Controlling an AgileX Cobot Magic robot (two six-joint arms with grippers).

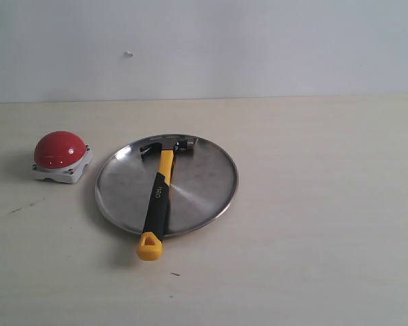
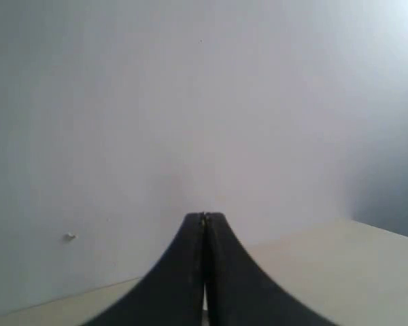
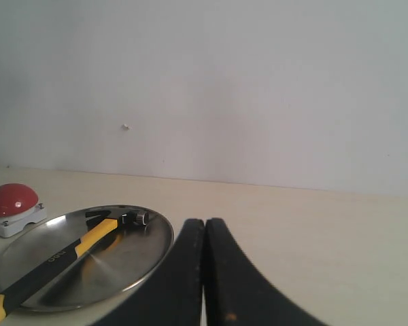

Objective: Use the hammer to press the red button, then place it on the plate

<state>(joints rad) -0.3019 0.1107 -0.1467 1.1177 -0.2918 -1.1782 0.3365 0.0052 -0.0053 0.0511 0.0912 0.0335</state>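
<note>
The hammer (image 1: 158, 197) lies across the silver plate (image 1: 207, 183), its dark head near the far rim and its yellow looped end hanging over the near rim onto the table. The red button (image 1: 60, 151) sits on its white base left of the plate, untouched. Neither arm appears in the exterior view. In the right wrist view the hammer (image 3: 68, 250), the plate (image 3: 132, 261) and the red button (image 3: 10, 200) show, with my right gripper (image 3: 204, 221) shut and empty, apart from them. My left gripper (image 2: 205, 215) is shut, empty, facing the white wall.
A pale wooden table (image 1: 326, 224) carries everything, backed by a plain white wall (image 1: 258, 47) with a small mark on it. Bare tabletop stretches to the right of the plate and along the front.
</note>
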